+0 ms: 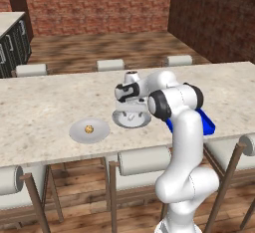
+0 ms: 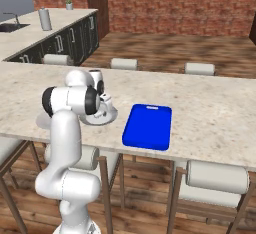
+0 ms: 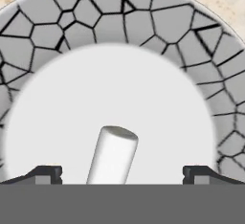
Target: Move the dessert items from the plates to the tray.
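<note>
Between my fingertips (image 3: 48,173), which stand wide apart with nothing held, lies the white piece (image 3: 113,155). In the hand view it sits at 12 o'clock from the gap between my jaws, a little left of the midline, so it is nearer my left tip than my right. Its long axis runs from about 6 to 12 o'clock, tipped slightly toward 1, which puts it across the line my jaws close along; that looks right for pinching its sides. Its near end passes out of sight at the bottom, so I cannot tell whether my tips are already level with it.

Under it is the rimmed plate (image 3: 158,27), smooth centre, cracked grey rim arcing from 9 through 12 to 3.

Outward, in the left base view, my gripper (image 1: 130,108) hangs over that plate; the plain plate (image 1: 74,132) with the cookie (image 1: 89,128) lies at 9 o'clock from it, the tray (image 2: 148,126) at 3 o'clock in the right base view, all on the counter (image 1: 45,105).
</note>
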